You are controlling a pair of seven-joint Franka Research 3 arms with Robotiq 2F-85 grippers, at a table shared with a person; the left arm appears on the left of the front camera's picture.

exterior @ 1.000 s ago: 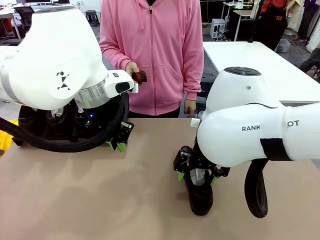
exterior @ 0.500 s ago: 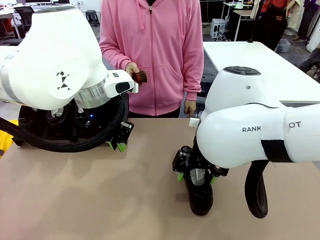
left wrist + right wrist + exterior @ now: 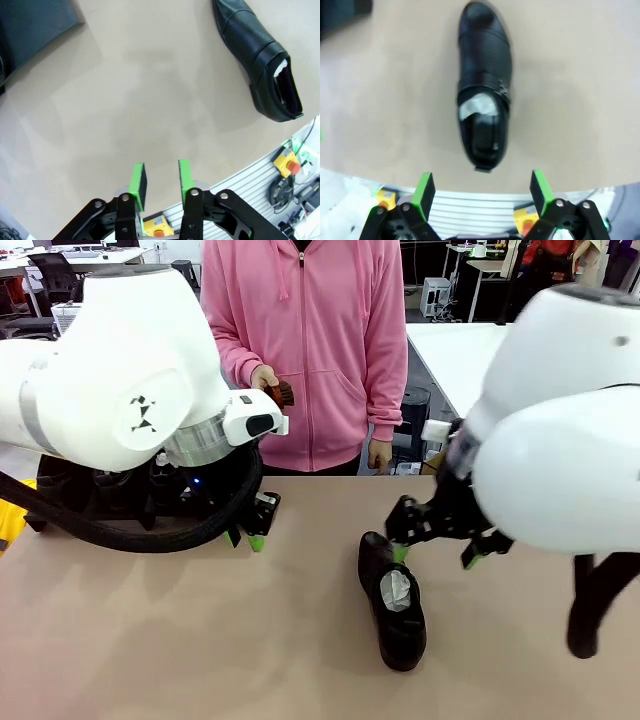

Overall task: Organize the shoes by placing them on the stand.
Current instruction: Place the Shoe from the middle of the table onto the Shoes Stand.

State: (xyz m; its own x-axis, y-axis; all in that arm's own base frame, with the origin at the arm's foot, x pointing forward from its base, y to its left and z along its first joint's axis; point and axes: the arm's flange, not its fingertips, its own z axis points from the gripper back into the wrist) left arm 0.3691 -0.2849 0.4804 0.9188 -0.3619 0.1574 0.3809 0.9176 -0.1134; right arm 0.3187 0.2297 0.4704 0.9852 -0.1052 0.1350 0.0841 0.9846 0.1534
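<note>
One glossy black shoe (image 3: 393,602) lies on the tan table right of centre, its pale lining showing. My right gripper (image 3: 436,556) hangs open just above and behind it. In the right wrist view the shoe (image 3: 484,100) lies past the wide-spread green pads (image 3: 424,192), untouched. My left gripper (image 3: 252,530) hovers well above the table left of centre. In its own view the gripper (image 3: 160,177) is open by a narrow gap with nothing in it, and the shoe (image 3: 260,65) lies far off at the upper right. The black stand (image 3: 60,490) sits behind my left arm, mostly hidden; its corner (image 3: 35,25) shows at top left.
A person in a pink hoodie (image 3: 305,350) stands at the far edge, holding a small brown brush (image 3: 281,393) in one hand. My left arm's black cable (image 3: 120,535) loops over the table. Bare tabletop (image 3: 200,640) lies between the grippers and the near edge.
My right gripper has lifted off the shoe and drawn back to the right, leaving the shoe on the table. My left gripper has shifted slightly right and its jaws have parted a little.
</note>
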